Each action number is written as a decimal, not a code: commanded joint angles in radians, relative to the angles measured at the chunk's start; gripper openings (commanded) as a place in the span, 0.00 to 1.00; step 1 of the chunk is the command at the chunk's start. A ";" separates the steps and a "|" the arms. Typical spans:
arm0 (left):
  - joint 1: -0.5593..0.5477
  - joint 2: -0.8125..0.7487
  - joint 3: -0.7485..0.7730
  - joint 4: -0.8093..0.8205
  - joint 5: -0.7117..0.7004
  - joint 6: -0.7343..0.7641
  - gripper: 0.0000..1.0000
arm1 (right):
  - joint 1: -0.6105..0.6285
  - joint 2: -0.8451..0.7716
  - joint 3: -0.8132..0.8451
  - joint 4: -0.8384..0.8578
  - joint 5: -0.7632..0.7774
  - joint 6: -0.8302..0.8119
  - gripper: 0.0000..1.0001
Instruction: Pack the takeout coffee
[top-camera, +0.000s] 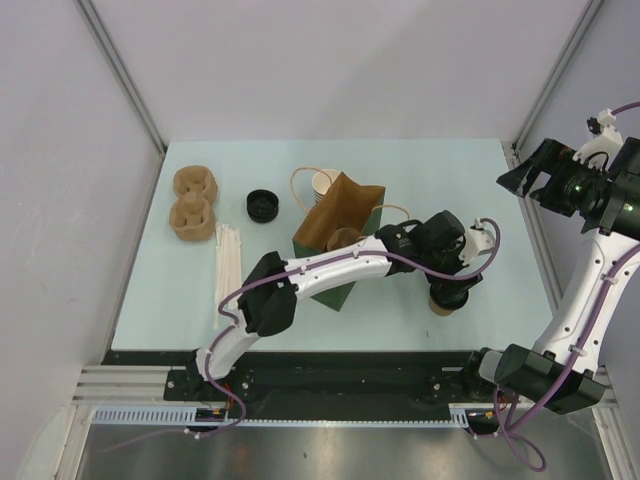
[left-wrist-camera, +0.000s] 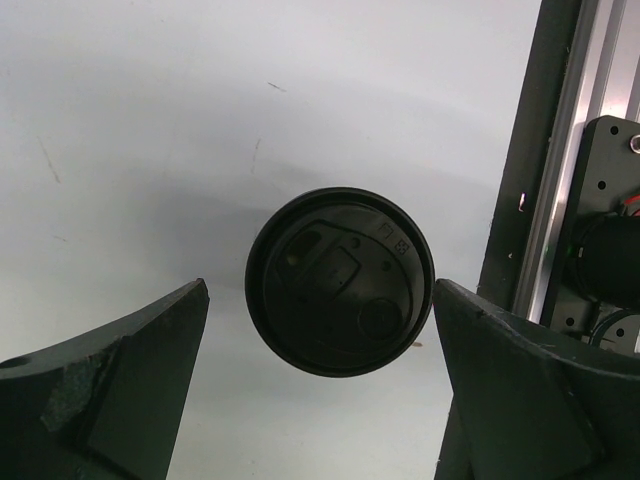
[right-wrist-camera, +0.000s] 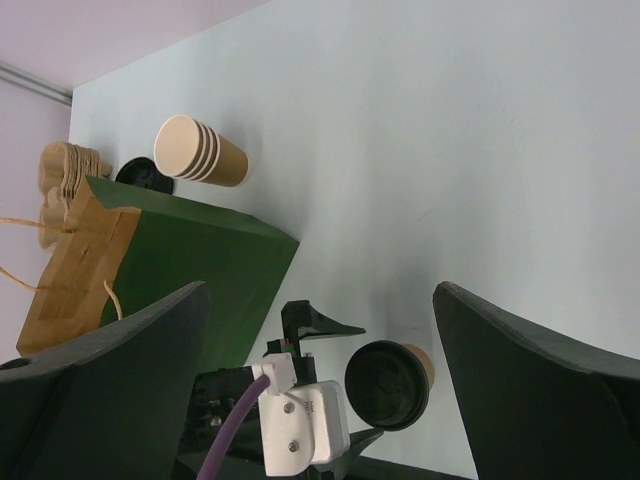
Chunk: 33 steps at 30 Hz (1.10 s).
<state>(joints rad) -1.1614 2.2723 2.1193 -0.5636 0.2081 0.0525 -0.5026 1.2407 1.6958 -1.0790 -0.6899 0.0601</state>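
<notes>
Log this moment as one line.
left tool: open over takeout coffee | right tool: open, empty | status: unpacked, outside green bag

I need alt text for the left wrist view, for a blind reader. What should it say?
Seen from above, the black-lidded takeout coffee sits between the open fingers of the left gripper. It stands on a pale table; a metal rail runs along the right edge.
</notes>
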 joint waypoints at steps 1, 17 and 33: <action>-0.014 0.007 0.016 0.021 -0.004 -0.005 0.99 | -0.004 -0.004 0.039 0.027 -0.020 0.012 1.00; -0.024 0.029 0.007 0.022 -0.059 0.027 1.00 | -0.005 -0.015 0.033 0.025 -0.030 0.012 0.99; -0.021 0.046 0.007 0.024 -0.064 0.037 0.99 | -0.005 -0.014 0.031 0.030 -0.031 0.015 1.00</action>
<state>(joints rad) -1.1820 2.3100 2.1189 -0.5621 0.1589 0.0711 -0.5037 1.2407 1.6966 -1.0790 -0.7021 0.0605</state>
